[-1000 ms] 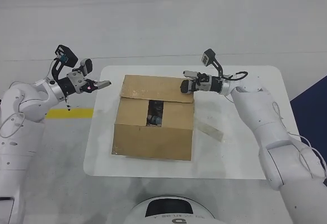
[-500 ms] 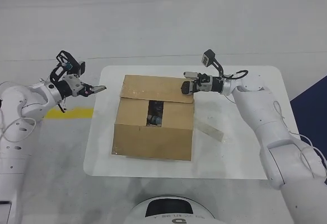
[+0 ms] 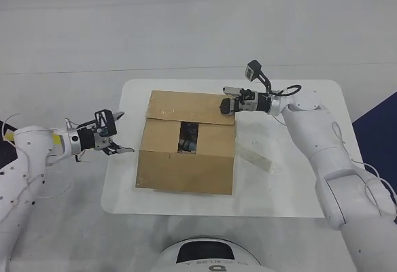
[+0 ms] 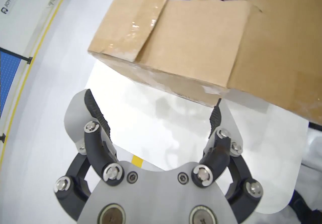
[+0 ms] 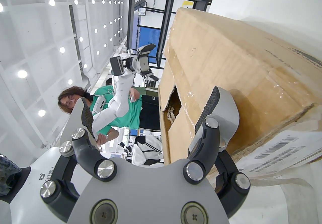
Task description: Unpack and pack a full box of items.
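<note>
Top view: left gripper [image 3: 119,132], jaws spread wide, hovers just beside the cardboard box [image 3: 185,166] at its left side. Right gripper [image 3: 223,105], likewise spread, sits at the box's far right corner. Box rests mid-table [image 3: 294,197], with 1 gap between its flaps.

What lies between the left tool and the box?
Only bare table. In the left wrist view, the open left tool faces the box across a white strip with nothing on it.

Bright light is cast by ceiling lamps [image 5: 22,74]; glare is caught on the clear tape [image 4: 143,16] of the cardboard box [image 4: 201,41].
</note>
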You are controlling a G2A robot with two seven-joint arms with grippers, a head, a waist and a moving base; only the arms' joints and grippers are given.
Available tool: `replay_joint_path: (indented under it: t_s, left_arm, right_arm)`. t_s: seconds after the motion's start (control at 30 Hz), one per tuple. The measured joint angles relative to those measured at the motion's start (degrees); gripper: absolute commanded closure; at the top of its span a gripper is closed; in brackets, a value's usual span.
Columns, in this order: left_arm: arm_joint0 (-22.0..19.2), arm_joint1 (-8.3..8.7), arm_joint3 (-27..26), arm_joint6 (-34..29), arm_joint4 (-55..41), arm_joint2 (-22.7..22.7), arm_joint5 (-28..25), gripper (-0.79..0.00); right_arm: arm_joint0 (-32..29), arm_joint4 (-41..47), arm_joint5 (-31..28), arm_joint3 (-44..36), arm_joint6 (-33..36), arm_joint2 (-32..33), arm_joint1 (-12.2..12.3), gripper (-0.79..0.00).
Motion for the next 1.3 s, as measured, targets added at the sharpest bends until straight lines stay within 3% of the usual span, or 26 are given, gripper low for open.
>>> replay_joint_path:
  t_s: [0.27, 0.5, 0.9, 1.03, 1.3]
  left_arm:
    - [-1.12, 3.47, 1.05, 21.38, 17.26, 6.55, -0.01, -0.785]
    - [-4.37, 3.87, 4.64, 29.69, 17.05, 7.40, 0.25, -0.785]
    - [-7.83, 4.48, 5.90, 30.14, 23.04, 11.09, 1.45, -0.785]
    - [-7.48, 4.22, 5.34, 29.88, 21.95, 11.99, 4.43, -0.785]
    - [-7.41, 3.35, 3.29, 23.23, 19.80, 13.01, 10.63, -0.785]
  right_arm:
    - [0.00, 0.00, 0.00, 0.00, 0.00, 0.00, 0.00, -0.785]
    - [0.00, 0.00, 0.00, 0.00, 0.00, 0.00, 0.00, -0.785]
    - [0.00, 0.00, 0.00, 0.00, 0.00, 0.00, 0.00, -0.785]
    - [0.00, 0.00, 0.00, 0.00, 0.00, 0.00, 0.00, -0.785]
    - [0.00, 0.00, 0.00, 0.00, 0.00, 0.00, 0.00, -0.785]
